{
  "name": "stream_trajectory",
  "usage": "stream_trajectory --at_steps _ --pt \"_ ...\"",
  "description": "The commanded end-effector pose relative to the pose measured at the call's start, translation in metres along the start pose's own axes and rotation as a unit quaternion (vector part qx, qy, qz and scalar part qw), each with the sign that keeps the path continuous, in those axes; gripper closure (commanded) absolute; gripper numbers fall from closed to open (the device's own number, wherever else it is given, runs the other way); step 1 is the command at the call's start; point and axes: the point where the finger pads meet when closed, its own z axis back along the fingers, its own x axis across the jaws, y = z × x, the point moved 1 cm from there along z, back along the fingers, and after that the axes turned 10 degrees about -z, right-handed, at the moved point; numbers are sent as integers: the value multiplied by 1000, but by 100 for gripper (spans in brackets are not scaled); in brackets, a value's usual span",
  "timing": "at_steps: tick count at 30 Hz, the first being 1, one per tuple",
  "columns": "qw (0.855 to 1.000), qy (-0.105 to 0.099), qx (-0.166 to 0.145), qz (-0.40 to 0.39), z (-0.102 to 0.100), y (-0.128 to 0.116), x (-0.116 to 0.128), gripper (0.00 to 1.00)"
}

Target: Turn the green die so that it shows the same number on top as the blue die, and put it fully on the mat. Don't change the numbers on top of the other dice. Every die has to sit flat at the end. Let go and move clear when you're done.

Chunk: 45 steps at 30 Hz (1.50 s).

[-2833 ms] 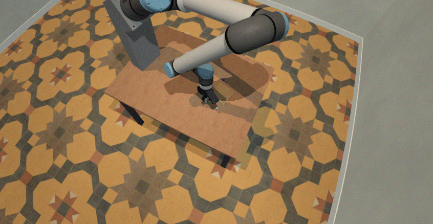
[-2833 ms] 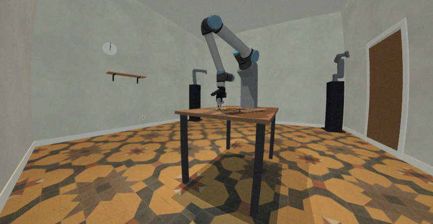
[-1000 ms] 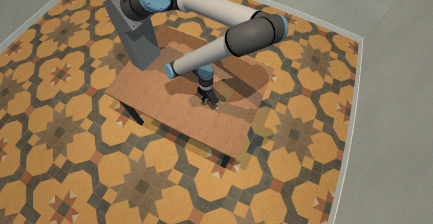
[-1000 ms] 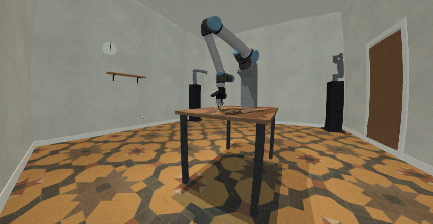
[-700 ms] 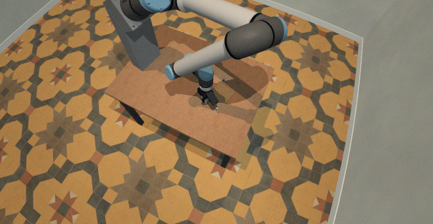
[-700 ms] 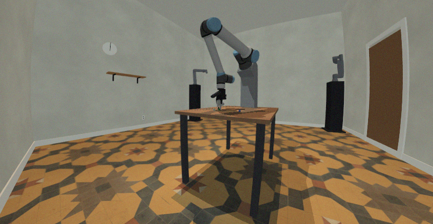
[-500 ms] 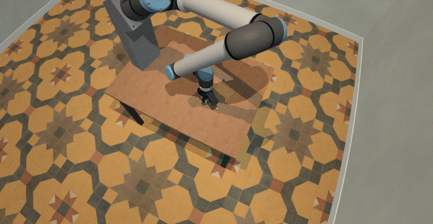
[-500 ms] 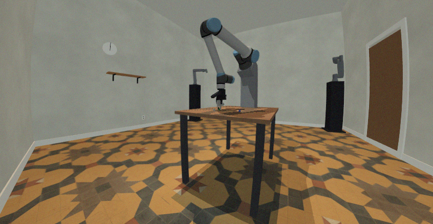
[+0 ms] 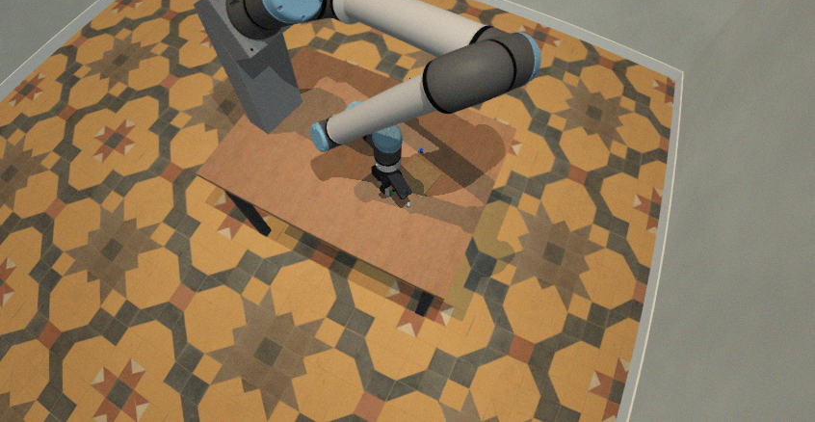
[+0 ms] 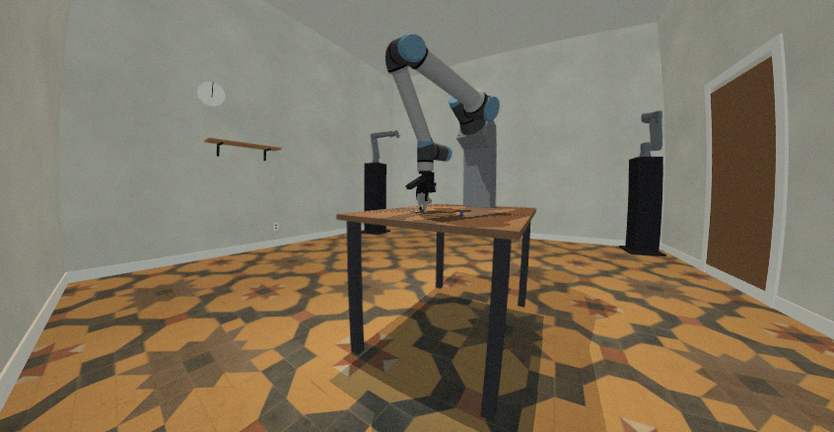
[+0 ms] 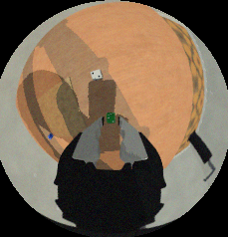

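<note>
On one table (image 9: 341, 208) (image 10: 431, 222) (image 11: 149, 65), far from its edges, the claw (image 9: 389, 193) (image 10: 422, 209) (image 11: 111, 117), slightly open, surrounds one green die (image 9: 391, 194) (image 10: 421, 211) (image 11: 111, 118), holding nothing.

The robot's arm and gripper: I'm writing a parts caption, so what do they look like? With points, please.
The arm (image 9: 376, 111) (image 10: 411, 103) has pale grey, tubular links, dark grey joints and light blue round caps. The gripper (image 9: 397, 191) (image 10: 422, 206) (image 11: 111, 117) has a black body and grey, tapering fingers with dark tips. I see no cables.

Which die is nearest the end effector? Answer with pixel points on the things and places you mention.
The green die (image 9: 391, 194) (image 10: 421, 210) (image 11: 111, 118): it sits between the fingertips, while the white and blue dice lie out on the table.
</note>
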Motion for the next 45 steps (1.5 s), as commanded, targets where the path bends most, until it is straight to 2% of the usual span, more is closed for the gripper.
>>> stream_trajectory --at_steps 1,20,21,45 --pt "1000 0 0 0 0 0 0 82" --pt "1000 0 0 0 0 0 0 82" --pt "1000 0 0 0 0 0 0 100" --pt "1000 0 0 0 0 0 0 100"
